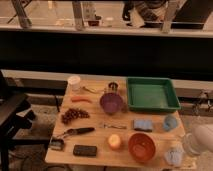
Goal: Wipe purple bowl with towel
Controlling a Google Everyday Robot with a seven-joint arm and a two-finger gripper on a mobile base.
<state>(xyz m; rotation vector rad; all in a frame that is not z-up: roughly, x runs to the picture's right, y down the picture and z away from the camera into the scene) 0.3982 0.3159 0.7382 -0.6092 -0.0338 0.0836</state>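
Note:
The purple bowl (111, 102) stands upright near the middle of the wooden table (95, 139), left of the green tray. A folded blue towel (143, 124) lies flat on the table to the bowl's front right. My gripper (174, 156) is at the table's front right corner, at the end of the white arm (201, 138), well away from both the bowl and the towel. It hangs low beside the orange bowl.
A green tray (151, 93) is at the back right, with a light blue cup (170, 122) in front of it. An orange bowl (141, 146) and an orange fruit (114, 141) sit at the front. A white cup (74, 82), carrot (81, 99), grapes (74, 115), brush (77, 131) and black box (85, 150) fill the left side.

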